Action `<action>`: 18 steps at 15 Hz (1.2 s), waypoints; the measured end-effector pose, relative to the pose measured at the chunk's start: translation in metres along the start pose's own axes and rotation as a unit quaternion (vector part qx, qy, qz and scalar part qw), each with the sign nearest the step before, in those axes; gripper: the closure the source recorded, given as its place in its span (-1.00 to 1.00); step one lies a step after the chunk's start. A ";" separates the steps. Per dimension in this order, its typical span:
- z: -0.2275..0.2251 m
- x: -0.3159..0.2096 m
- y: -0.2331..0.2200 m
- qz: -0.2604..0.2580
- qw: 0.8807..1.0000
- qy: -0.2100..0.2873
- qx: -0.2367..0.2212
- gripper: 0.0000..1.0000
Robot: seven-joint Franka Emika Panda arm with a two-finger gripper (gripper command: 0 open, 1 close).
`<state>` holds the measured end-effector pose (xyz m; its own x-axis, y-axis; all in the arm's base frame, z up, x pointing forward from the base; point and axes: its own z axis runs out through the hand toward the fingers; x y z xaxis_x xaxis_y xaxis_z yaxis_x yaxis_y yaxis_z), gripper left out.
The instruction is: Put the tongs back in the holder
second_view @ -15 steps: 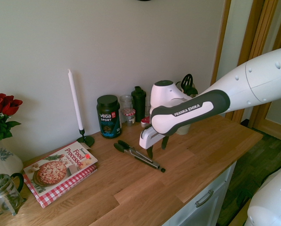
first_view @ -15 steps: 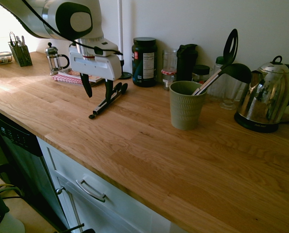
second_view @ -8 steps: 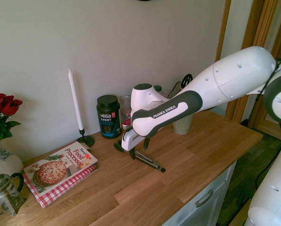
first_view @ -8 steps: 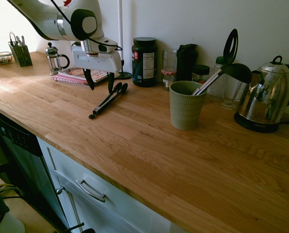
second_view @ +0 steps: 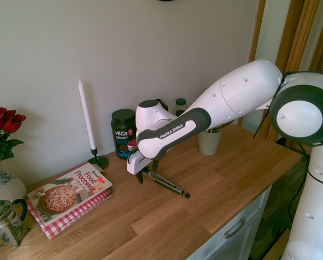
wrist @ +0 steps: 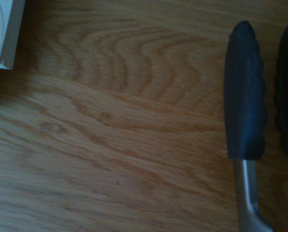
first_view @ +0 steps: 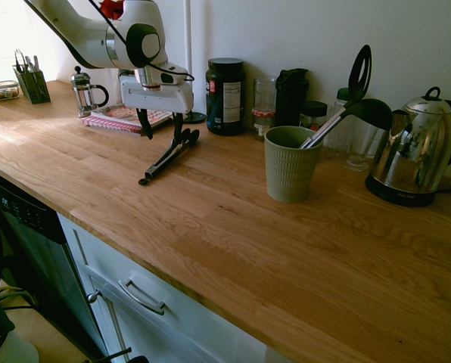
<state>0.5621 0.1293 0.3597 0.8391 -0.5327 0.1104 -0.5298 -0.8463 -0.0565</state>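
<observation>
**Where the pick-up of the tongs may slip**

While the tongs (first_view: 167,156) lie flat on the wooden counter (first_view: 233,227), we have our gripper (first_view: 162,127) hanging over their black-tipped end, pointing straight down, its two dark fingers spread wide with nothing between them. In the first exterior view the tongs run from the joined end at about 7 o'clock to the rounded tips at about 1 o'clock, and the gripper sits at that 1 o'clock end. The wrist view shows the two black tips (wrist: 245,92) side by side on the wood, off to one side of the picture, so we judge that we are not centred over them.

The green cup (first_view: 289,162) stands well apart from the tongs, at about 3 o'clock from them, with a black ladle (first_view: 346,113) already leaning in it.

What could go wrong, as we see it:

- If we come down as we are, one finger may land on a tip instead of beside it and push the tongs away.
- Grabbing at the far tip end leaves the long handle hanging; it may swing or slide out on the lift.
- The two arms sit a little apart, so we may close on only one.
- The cookbook (first_view: 121,116) and the dark jar (first_view: 225,94) are near; a wide sweep could knock them.
- At the cup, the tongs may catch the ladle or tip the cup over.
</observation>
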 end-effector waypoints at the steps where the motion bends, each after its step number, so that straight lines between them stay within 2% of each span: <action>1: 0.006 0.002 -0.003 -0.001 1.000 -0.001 -0.001 1.00; 5: 0.022 0.006 -0.011 -0.002 1.000 0.002 -0.004 1.00; 18: 0.028 0.018 -0.010 0.012 1.000 0.015 -0.016 1.00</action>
<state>0.5858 0.1278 0.3342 0.8222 -0.5518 0.1394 -0.5539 -0.8322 -0.0274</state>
